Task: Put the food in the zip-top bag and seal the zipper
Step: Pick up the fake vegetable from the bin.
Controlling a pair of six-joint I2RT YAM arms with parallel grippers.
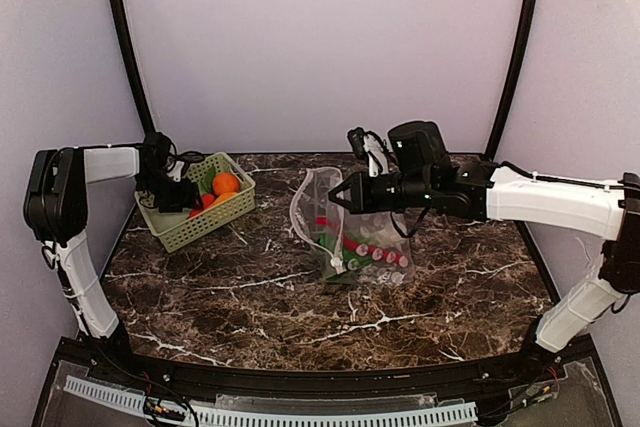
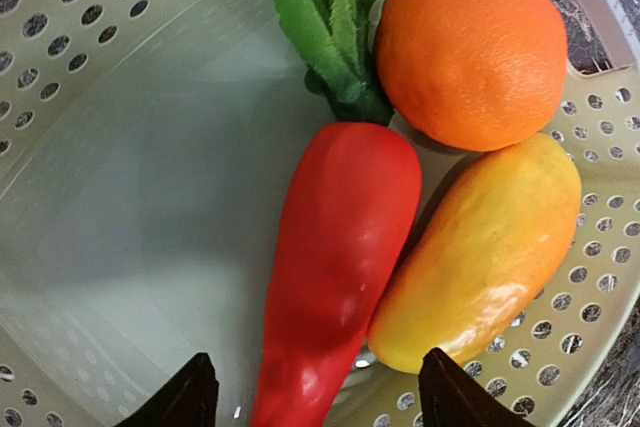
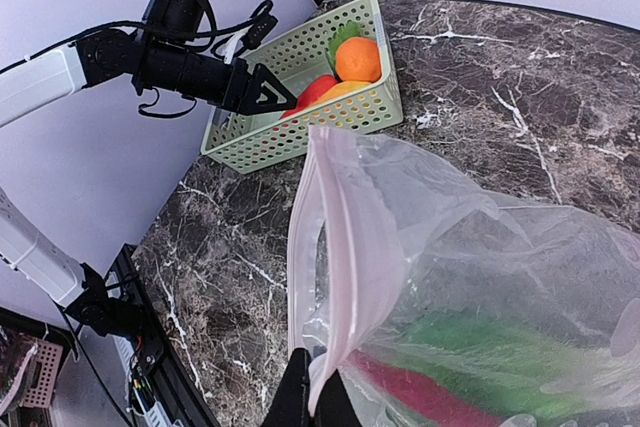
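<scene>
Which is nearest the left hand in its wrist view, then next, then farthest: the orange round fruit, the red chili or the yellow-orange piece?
1. The red chili: its lower end lies between the open fingers of the left hand, in the middle of the view.
2. The yellow-orange piece: just right of the chili, by the right-side finger.
3. The orange round fruit: at the far end, upper right.

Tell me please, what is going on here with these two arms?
The right gripper is shut on the rim of the zip-top bag and holds its mouth open. Some green and red food lies inside already. The left gripper is open, low in the basket, its fingers either side of the red chili. The orange fruit and the yellow-orange piece lie beside it. The zipper is not sealed.
</scene>
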